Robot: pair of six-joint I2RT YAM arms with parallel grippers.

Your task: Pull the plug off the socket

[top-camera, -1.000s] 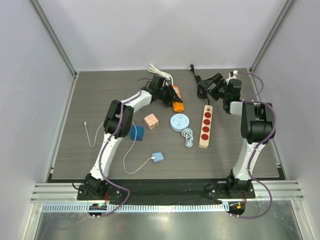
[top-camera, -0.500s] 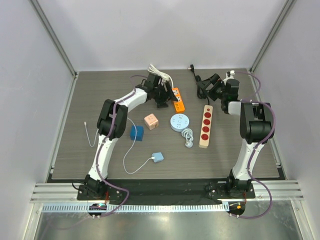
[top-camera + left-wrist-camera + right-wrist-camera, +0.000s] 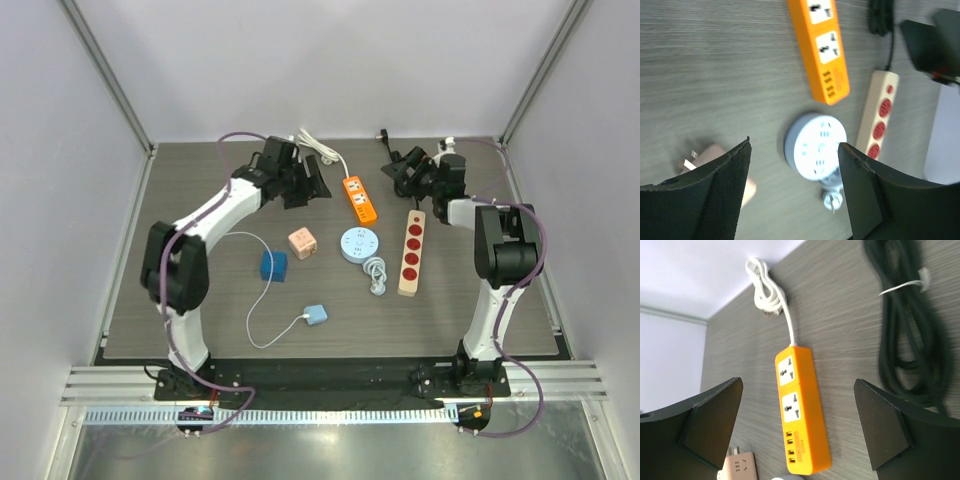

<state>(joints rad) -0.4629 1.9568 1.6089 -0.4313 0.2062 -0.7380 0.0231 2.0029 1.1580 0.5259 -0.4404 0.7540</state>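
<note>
The left claw (image 3: 308, 190) and right claw (image 3: 402, 175) hung spread, empty. Sockets on the orange strip (image 3: 359, 198) sat bare, so the pull seemed done; next, retreat.

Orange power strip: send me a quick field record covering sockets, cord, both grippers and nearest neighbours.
orange power strip: lying flat, both sockets empty, no plug in it
cord: white cable, coiled at the far end
left gripper: open, holding nothing, left of the strip in the top view
right gripper: open, holding nothing
neighbours: beige strip with red sockets, black cable bundled with a tie
</note>
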